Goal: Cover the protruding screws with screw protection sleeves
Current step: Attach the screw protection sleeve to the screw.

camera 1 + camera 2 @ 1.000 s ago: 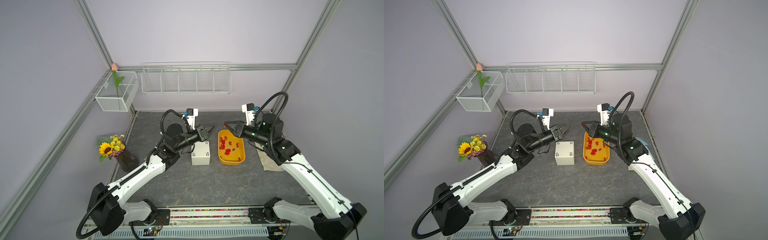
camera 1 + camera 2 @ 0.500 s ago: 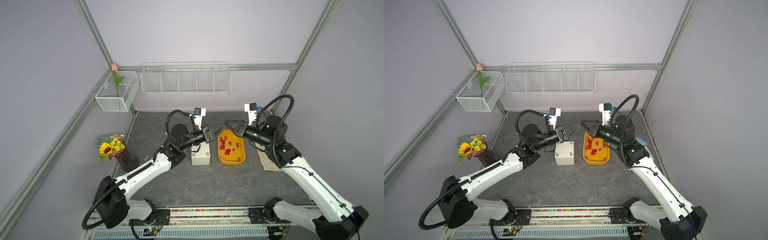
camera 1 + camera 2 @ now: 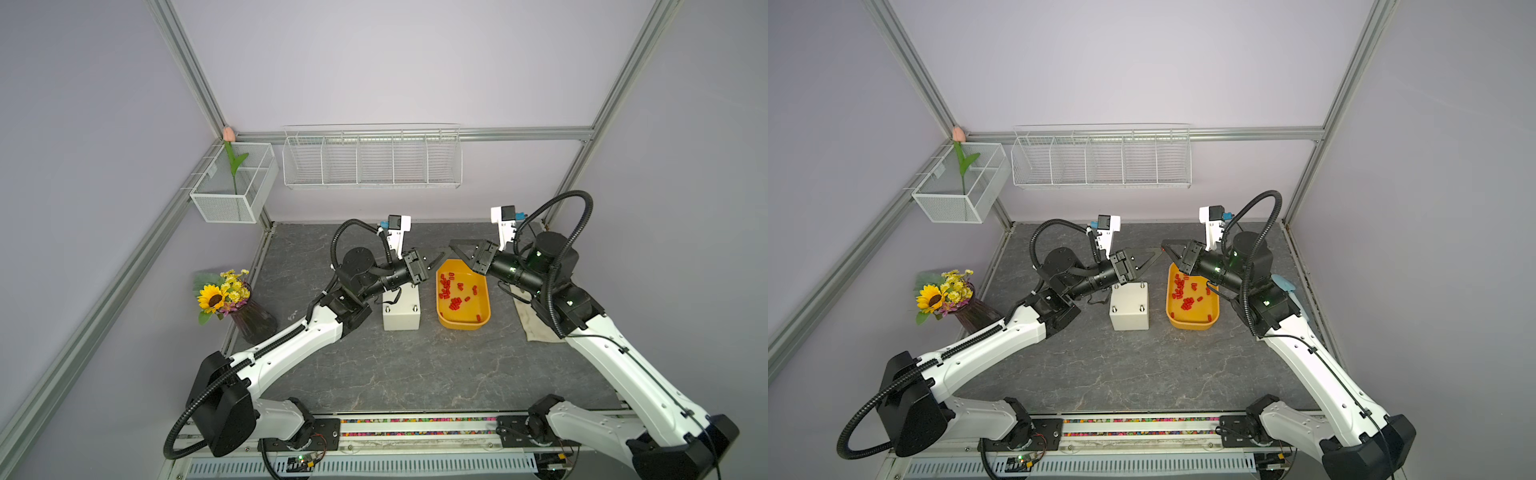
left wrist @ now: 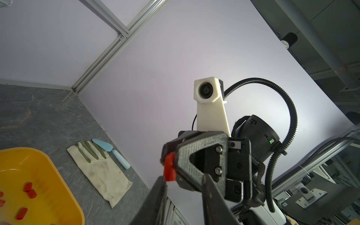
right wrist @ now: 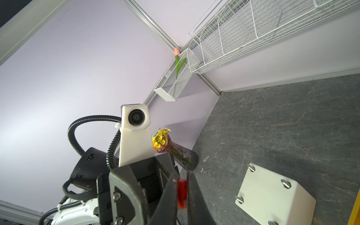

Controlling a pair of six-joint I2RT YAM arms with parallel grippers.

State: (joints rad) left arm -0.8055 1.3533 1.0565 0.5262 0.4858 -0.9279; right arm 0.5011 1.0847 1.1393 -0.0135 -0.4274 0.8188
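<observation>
The white box (image 3: pixel 401 311) (image 3: pixel 1129 307) (image 5: pixel 272 196) stands mid-table with bare protruding screws (image 3: pixel 1141 308) (image 5: pixel 286 183) at its top corners. To its right, the yellow tray (image 3: pixel 461 326) (image 3: pixel 1192 324) holds several loose red screw protection sleeves (image 3: pixel 455 301) (image 3: pixel 1187 301). My right gripper (image 5: pixel 182 175) (image 3: pixel 451 242) hangs above the tray's far end, shut on one red sleeve (image 5: pixel 182 192) (image 4: pixel 169 169). My left gripper (image 4: pixel 184 177) (image 3: pixel 1160 250) faces it tip to tip, jaws open. One left finger touches the sleeve's lower end; the other stands clear.
A cream glove (image 4: pixel 101 171) and a blue trowel (image 4: pixel 115 153) lie right of the tray by the wall. A vase of flowers (image 3: pixel 232 299) stands at the left edge. White wire baskets (image 3: pixel 372 160) hang on the back wall.
My left arm has swung right from over the box to meet the right gripper, and its jaws have widened. The right gripper has stayed shut on the sleeve, barely shifting.
</observation>
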